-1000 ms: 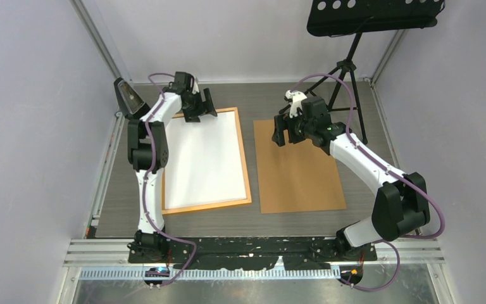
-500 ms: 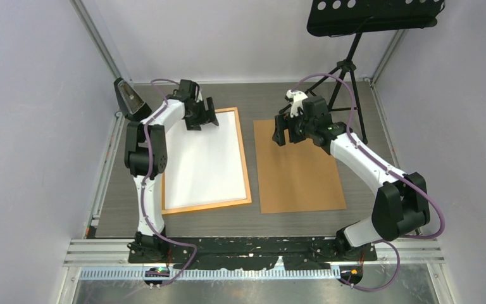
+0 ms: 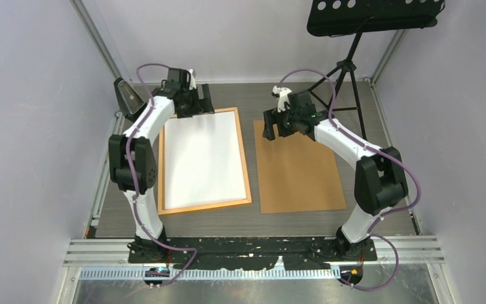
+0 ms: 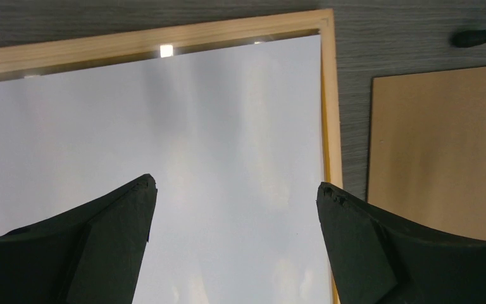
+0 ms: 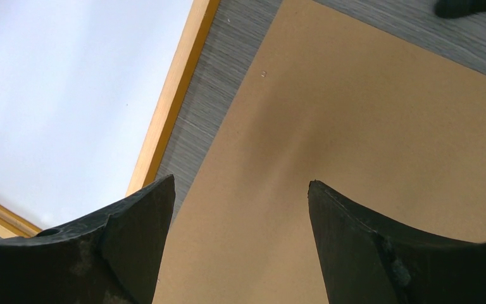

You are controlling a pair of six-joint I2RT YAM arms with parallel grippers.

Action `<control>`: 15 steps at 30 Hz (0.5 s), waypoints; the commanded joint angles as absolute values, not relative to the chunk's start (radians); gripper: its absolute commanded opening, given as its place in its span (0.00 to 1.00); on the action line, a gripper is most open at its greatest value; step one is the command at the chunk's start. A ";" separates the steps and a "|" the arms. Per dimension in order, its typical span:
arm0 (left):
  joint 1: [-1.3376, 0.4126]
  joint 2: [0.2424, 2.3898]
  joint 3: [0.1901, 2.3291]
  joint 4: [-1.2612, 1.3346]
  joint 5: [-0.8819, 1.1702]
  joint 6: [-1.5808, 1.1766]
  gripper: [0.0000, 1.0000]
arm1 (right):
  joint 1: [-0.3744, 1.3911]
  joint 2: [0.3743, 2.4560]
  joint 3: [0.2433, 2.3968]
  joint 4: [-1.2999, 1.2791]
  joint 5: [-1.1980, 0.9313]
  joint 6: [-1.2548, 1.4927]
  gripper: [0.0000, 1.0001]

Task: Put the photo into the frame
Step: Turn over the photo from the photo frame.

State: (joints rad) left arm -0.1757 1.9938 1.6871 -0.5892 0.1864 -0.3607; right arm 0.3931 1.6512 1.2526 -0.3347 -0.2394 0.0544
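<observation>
The orange frame (image 3: 247, 166) lies flat on the left half of the table. The photo (image 3: 202, 158) lies inside it, white back up. My left gripper (image 3: 197, 101) hovers over the frame's far edge, open, nothing between its fingers. In the left wrist view the photo (image 4: 196, 126) fills the space under the left gripper (image 4: 235, 185), with the frame's far rail (image 4: 164, 41) beyond. My right gripper (image 3: 271, 126) is open above the far left corner of the brown backing board (image 3: 297, 171). In the right wrist view the right gripper (image 5: 240, 180) holds nothing over the board (image 5: 354, 114), beside the frame (image 5: 177, 88).
A black music stand (image 3: 373, 16) on a tripod (image 3: 348, 69) stands at the back right. A dark wedge-shaped object (image 3: 126, 98) leans in the back left corner. Enclosure walls close in left, right and behind.
My left gripper drew back to the frame's far edge and opened wider. My right gripper shifted slightly left over the board's corner.
</observation>
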 commanded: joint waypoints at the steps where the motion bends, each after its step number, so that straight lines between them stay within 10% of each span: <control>1: -0.144 1.877 1.692 -0.620 0.175 -0.294 0.97 | 0.453 1.743 1.363 -0.319 -0.242 0.015 0.83; 15: 0.025 1.746 1.498 -0.599 0.224 -0.175 0.97 | 0.555 2.118 1.661 -0.354 -0.273 0.024 0.79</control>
